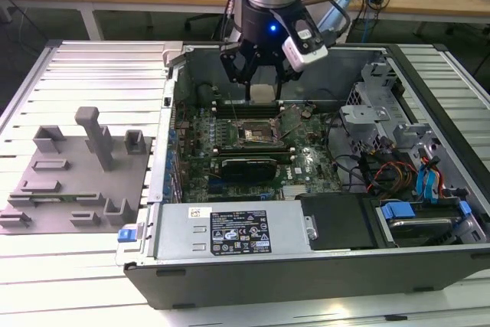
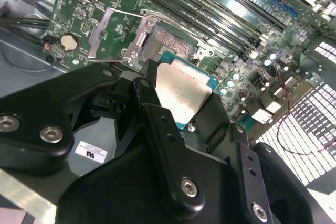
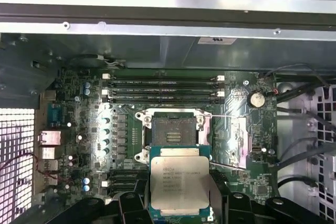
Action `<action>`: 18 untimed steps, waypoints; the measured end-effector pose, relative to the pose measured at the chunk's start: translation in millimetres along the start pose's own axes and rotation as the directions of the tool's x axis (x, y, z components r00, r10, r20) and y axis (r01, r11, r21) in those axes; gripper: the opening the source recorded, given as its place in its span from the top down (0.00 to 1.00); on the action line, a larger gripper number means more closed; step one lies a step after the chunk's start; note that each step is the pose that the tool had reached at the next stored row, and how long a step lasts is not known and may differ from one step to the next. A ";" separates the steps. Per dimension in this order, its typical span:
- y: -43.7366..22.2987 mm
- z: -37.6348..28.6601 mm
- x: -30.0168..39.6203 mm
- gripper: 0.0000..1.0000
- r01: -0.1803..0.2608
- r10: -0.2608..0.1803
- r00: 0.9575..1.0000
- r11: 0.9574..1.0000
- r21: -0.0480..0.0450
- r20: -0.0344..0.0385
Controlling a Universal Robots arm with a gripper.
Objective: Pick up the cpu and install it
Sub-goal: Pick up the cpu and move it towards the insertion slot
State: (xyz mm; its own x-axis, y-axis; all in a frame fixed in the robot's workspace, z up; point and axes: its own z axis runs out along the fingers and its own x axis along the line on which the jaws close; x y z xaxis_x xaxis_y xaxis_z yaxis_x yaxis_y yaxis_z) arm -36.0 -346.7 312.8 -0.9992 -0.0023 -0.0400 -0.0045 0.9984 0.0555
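I have the pincer [image 3: 180, 211] clamped on the cpu [image 3: 180, 182] by 2 edges, above the open socket [image 3: 175, 132] just ahead of it; I judge it must descend level, corners matched, unforced.

- The computer case [image 1: 344, 277] is open on top, so the motherboard [image 3: 84, 145] is reachable from straight above.
- The socket [image 3: 173, 129] is uncovered. Its load plate [image 3: 231, 135] is swung aside and lies beside it.
- Low memory slots [image 3: 163, 87] run between the socket and the case wall [image 3: 157, 51].
- A long black card [image 1: 246, 166] sits between the socket and the power supply [image 1: 237, 231].
- The drive cage [image 1: 375, 124] and loose cables [image 1: 383, 178] crowd the exterior view's right.
- The gripper [image 1: 262, 86], jaws closed on the cpu [image 3: 179, 184], hangs just beside the socket, apart from the walls.
- On the worktop [image 1: 76, 74], a grey fixture [image 1: 76, 174] with upright posts stands at the exterior view's left.
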 end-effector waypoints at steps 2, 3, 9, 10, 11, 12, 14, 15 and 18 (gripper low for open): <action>-0.1 6.5 0.4 0.46 0.000 0.000 1.000 1.000 0.005 0.000; 0.2 9.1 0.5 0.46 0.000 0.000 1.000 1.000 0.013 0.000; 5.1 22.0 1.0 0.46 0.001 -0.001 1.000 1.000 0.031 0.000; 6.3 24.8 1.1 0.46 0.001 -0.001 1.000 0.999 0.033 0.000; 7.0 25.9 1.1 0.46 0.001 -0.001 1.000 0.999 0.033 0.000; 8.2 27.0 1.2 0.46 0.001 -0.001 1.000 0.999 0.033 0.000; 12.0 28.7 1.3 0.46 0.001 -0.001 1.000 0.999 0.036 0.000; 14.3 29.8 1.4 0.46 0.001 -0.001 1.000 0.999 0.037 0.000; 17.9 32.9 1.7 0.46 0.001 -0.001 1.000 0.999 0.039 0.000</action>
State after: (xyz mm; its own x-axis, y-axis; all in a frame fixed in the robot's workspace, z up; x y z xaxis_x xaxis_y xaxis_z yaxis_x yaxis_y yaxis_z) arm -36.4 -327.1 280.8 -0.9992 -0.0038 -0.0398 -0.0044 0.9999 0.0167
